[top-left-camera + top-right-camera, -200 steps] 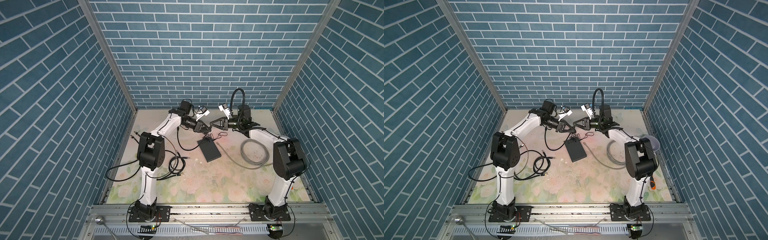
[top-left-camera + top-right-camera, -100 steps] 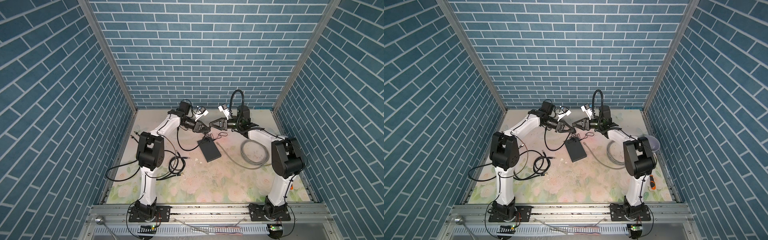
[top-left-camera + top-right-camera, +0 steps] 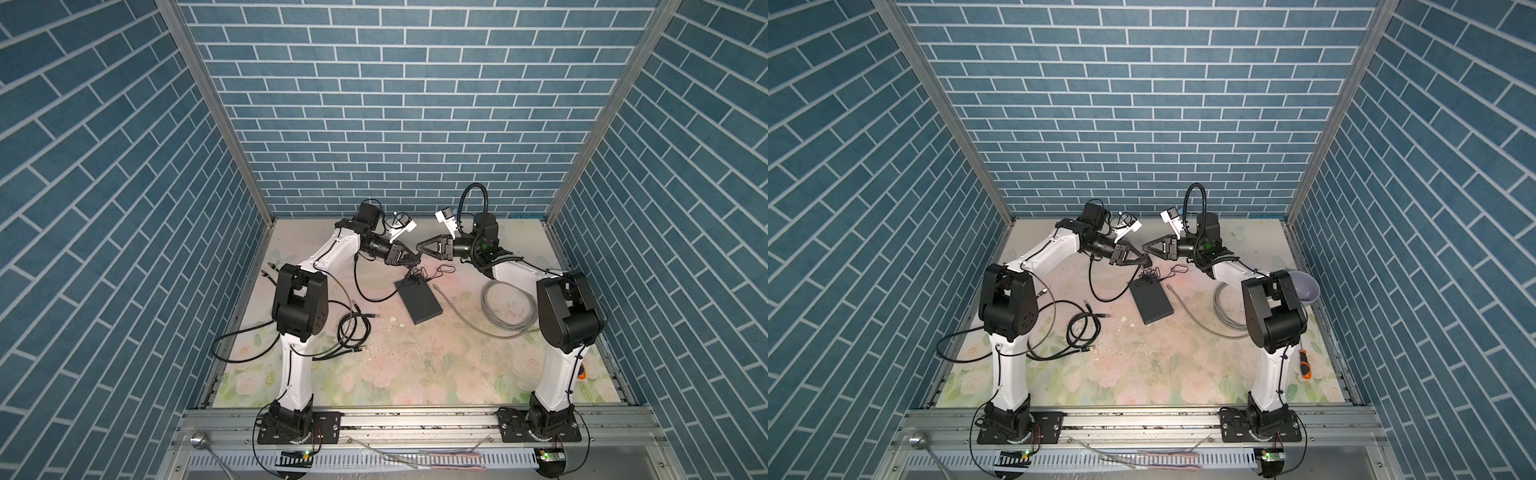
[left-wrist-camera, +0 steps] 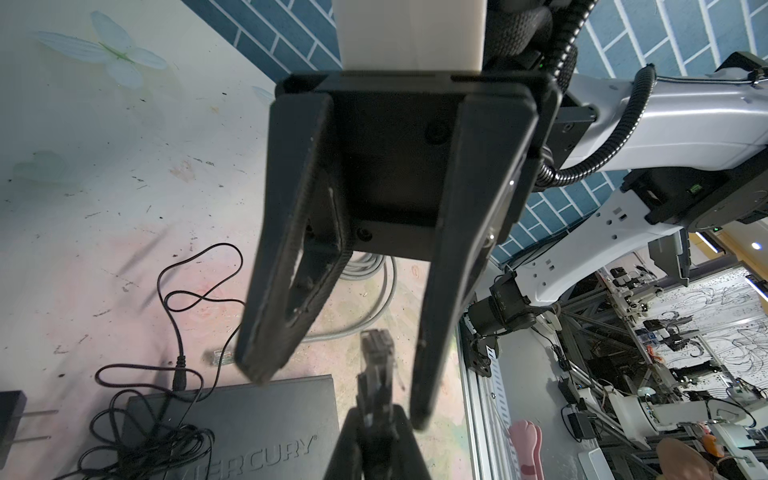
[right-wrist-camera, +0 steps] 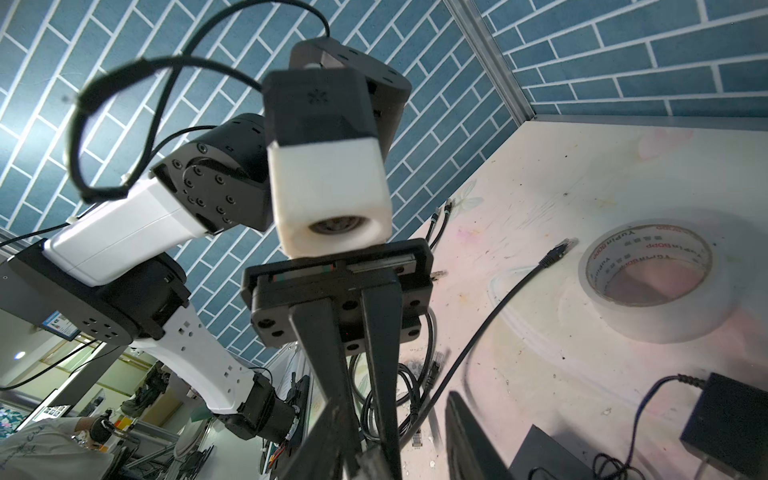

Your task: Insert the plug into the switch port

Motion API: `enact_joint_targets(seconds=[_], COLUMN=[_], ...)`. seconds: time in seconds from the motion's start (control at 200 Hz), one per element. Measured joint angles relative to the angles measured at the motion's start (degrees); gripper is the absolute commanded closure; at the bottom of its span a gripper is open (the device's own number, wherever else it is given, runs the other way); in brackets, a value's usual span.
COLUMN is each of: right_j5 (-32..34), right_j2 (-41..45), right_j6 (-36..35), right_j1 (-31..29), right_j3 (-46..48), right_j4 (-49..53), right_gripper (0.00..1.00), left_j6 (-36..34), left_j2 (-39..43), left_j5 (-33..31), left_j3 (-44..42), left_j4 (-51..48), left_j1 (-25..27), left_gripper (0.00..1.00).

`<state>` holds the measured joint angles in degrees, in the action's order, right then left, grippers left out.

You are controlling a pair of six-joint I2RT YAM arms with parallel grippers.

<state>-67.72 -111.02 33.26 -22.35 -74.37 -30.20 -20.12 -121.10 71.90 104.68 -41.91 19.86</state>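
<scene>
- Your left gripper (image 4: 375, 415) is clenched on the plug (image 4: 376, 357), a clear network connector on a black cable. The plug's tip sticks out past the fingertips.
- Your right gripper (image 4: 338, 395) faces it tip to tip with its jaws spread. The plug's tip lies in the gap between the two fingers (image 4: 286, 266), nearer one than the other. It appears to touch neither, though the left wrist view is too blurred there to be sure.
- In both top views the left gripper (image 3: 412, 261) and the right gripper (image 3: 420, 248) meet in the air over the far end of the switch (image 3: 419, 303), raised off the worktop (image 3: 415, 374).
- The switch lies flat and askew on the worktop, below the two grippers and a little nearer the camera. Neither gripper touches it.
- In the left wrist view a corner of the switch (image 4: 249, 428) shows just beside the plug, which is not yet in any port.
- A thin black cord (image 3: 415, 277) lies tangled over the switch's far end, and the power adapter (image 4: 10, 409) sits on the worktop beside it.
- A grey cable (image 3: 509, 307) lies coiled on the worktop on your right arm's side, apart from the switch.
</scene>
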Motion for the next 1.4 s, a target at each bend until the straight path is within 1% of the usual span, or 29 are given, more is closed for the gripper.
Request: enact_joint_targets(seconds=[0.085, 0.375, 0.415, 0.49, 0.57, 0.605, 0.655, 0.74, 0.81, 0.885, 0.965, 1.03, 1.095, 1.235, 1.33, 1.4], right_j5=[-0.2, -1.1, -1.1, -1.5, -1.4, -1.2, -0.4, 2.1, 5.0, 9.3, 14.1, 17.2, 19.8, 23.5, 25.1, 25.9], right_j2=[0.0, 0.0, 0.0, 0.0, 0.0, 0.0, 0.0, 0.0, 0.1, 0.1, 0.1, 0.1, 0.1, 0.1, 0.1, 0.1], right_j6=[0.7, 2.9, 3.0, 3.3, 3.7, 4.0, 4.1, 4.8, 5.9, 8.2, 11.6, 14.8, 17.7, 21.4, 23.7, 25.2], right_j1=[-0.1, -0.2, -0.2, -0.2, -0.2, -0.2, -0.2, -0.2, -0.2, -0.2, -0.2, -0.5, -0.7, -2.6, -3.8, -4.6], right_j3=[0.8, 1.3, 1.3, 1.4, 2.0, 2.4, 3.3, 5.0, 6.2, 6.6, 6.7, 6.7, 6.7, 6.7, 6.7, 6.7], right_j4=[-0.8, -3.9, -4.3, -4.9, -5.6, -5.9, -5.9, -5.8, -5.4, -4.7, -4.5, -4.6, -4.4, -2.6, -1.7, -1.7], right_gripper=[0.66, 0.89, 0.91, 0.94, 0.94, 0.95, 0.95, 0.94, 0.96, 0.97, 0.98, 0.98, 0.99, 1.00, 1.00, 1.00], left_j6=[0.0, 0.0, 0.0, 0.1, 0.8, 1.2, 1.9, 3.4, 4.8, 6.2, 6.6, 5.7, 3.9, 0.9, -0.2, -0.5], left_j2=[0.0, 0.0, 0.0, 0.0, 0.1, 0.2, 0.6, 2.2, 4.5, 8.3, 13.7, 17.9, 20.9, 20.3, 18.9, 17.8], left_j5=[0.0, 0.0, 0.1, 0.3, -0.3, -1.0, -2.6, -6.6, -11.4, -17.1, -24.0, -29.9, -36.4, -46.5, -51.1, -53.6], left_j3=[0.0, 0.0, 0.0, 0.0, 0.0, 0.0, -0.3, -2.0, -4.7, -9.0, -15.6, -20.4, -23.9, -24.5, -24.5, -24.4], left_j4=[0.0, 0.0, 0.0, 0.1, 0.3, 0.6, 1.6, 3.3, 5.9, 9.5, 14.2, 17.8, 20.4, 23.4, 24.7, 25.3], left_j1=[-0.1, -0.3, -0.4, -0.5, -0.5, -0.5, -0.5, -0.6, -0.6, -0.5, 0.1, 1.6, 4.5, 10.1, 10.9, 10.8], left_gripper=[0.96, 0.96, 0.95, 0.86, 0.66, 0.61, 0.55, 0.51, 0.49, 0.47, 0.45, 0.43, 0.43, 0.43, 0.45, 0.48])
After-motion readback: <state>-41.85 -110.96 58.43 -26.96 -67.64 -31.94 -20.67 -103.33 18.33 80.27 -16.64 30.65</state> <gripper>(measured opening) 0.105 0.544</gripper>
